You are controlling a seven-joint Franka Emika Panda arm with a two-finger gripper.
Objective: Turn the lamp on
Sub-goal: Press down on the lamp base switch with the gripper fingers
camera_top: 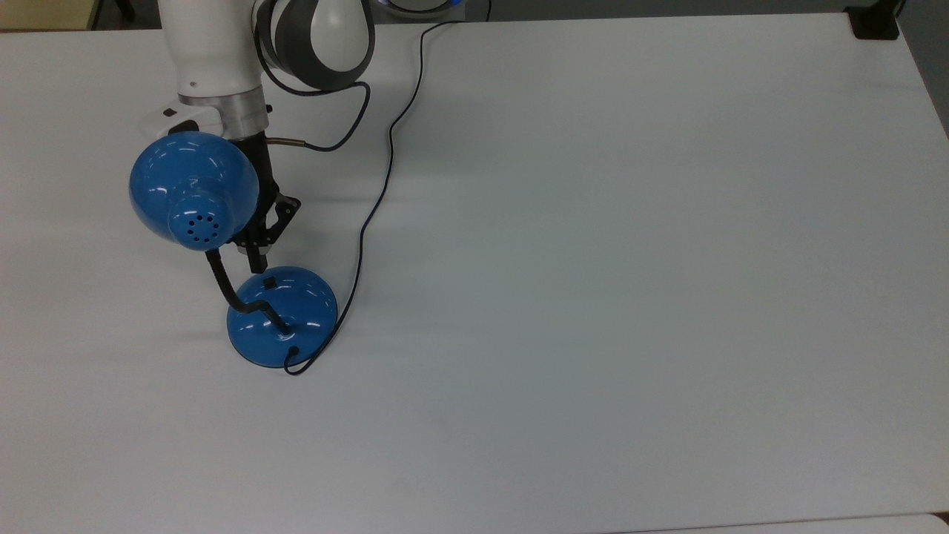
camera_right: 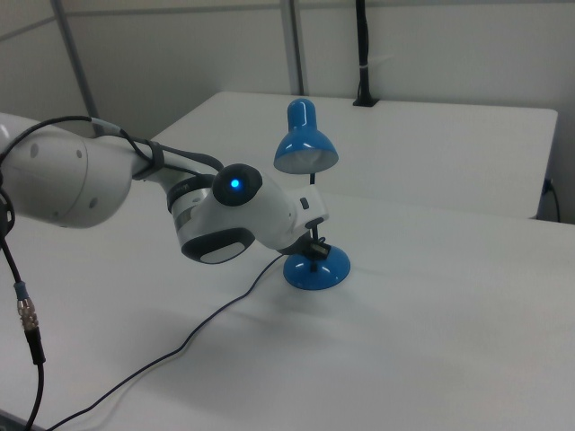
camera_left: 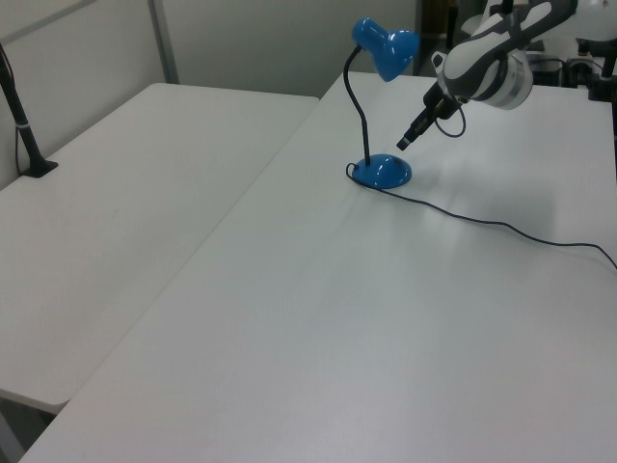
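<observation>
The lamp stands at the top view's left: a glossy blue dome shade [camera_top: 194,189] with vent holes, a black gooseneck [camera_top: 226,285] and a round blue base [camera_top: 282,315] with a small black switch [camera_top: 268,282]. My gripper [camera_top: 257,261] points down at the base's far edge, its tip just short of the switch, fingers together and holding nothing. In the left view the gripper [camera_left: 402,143] hovers slightly above the base [camera_left: 382,172], under the shade [camera_left: 384,46]. In the right view the arm's wrist partly hides the base [camera_right: 316,268]. The shade [camera_right: 305,144] shows no glow.
The lamp's thin black cord [camera_top: 385,159] runs from the base across the white table [camera_top: 630,259] to the far edge. A black clamp [camera_top: 875,22] sits at the top view's top right corner. A second white table [camera_left: 125,193] adjoins in the left view.
</observation>
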